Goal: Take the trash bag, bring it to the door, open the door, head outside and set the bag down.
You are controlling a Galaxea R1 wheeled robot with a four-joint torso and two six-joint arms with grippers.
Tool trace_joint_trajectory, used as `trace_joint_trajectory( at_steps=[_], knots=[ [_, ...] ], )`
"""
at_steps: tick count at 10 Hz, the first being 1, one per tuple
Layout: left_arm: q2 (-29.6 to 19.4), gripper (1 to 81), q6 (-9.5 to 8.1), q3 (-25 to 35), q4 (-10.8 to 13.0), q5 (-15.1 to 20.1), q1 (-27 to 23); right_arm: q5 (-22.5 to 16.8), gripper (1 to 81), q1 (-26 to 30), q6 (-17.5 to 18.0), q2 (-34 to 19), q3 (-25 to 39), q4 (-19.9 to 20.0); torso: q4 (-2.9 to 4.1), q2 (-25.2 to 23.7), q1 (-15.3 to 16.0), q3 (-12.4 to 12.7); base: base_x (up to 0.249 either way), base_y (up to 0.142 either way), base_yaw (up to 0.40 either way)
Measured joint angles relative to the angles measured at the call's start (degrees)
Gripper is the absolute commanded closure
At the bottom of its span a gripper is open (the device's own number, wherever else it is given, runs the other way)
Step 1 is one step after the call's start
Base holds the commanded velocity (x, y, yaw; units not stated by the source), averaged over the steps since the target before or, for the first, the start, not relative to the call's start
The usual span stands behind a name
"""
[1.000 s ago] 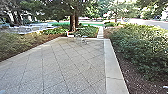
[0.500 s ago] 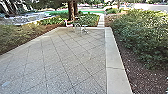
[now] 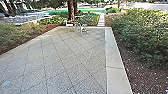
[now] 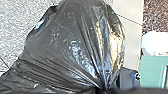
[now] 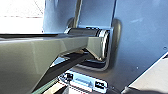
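Left wrist view's got the black trash bag [image 4: 72, 45], bunched at one end; head view, bushes [image 3: 140, 35] upper right. Can't tell if either claw's open or closed.

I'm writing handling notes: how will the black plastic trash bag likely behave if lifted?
The glossy black plastic trash bag would probably sag floppily, as its thin-looking skin is creased. The shine suggests it might slip. Its bulge beyond the gathered folds suggests bulky contents, though their weight I cannot tell.
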Motion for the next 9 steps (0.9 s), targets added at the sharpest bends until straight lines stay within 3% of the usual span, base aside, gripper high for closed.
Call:
trace_joint_trajectory(
  at_steps=[4, 7, 9],
  knots=[
    [1.6, 81.1, -0.02, -10.79, -1.35, 11.0, -9.76, 0.0, 1.0, 0.0, -0.02, 0.09, -0.52, 0.0, 0.0, 0.02, 0.0, -0.05, 0.0, 0.0, 0.0],
    [0.85, 81.1, -0.02, -17.74, -2.23, 19.52, -18.36, 0.11, 1.0, -0.16, 0.09, 0.09, -0.55, 0.1, 0.0, 0.07, 0.02, -0.09, 0.0, 0.0, 0.0],
    [-0.33, 81.1, 0.0, -22.0, -2.29, 24.34, -21.49, 0.11, 1.0, -0.13, 0.09, 0.11, -0.61, 0.13, 0.0, 0.07, 0.02, -0.11, 0.0, 0.0, 0.0]
  ],
)
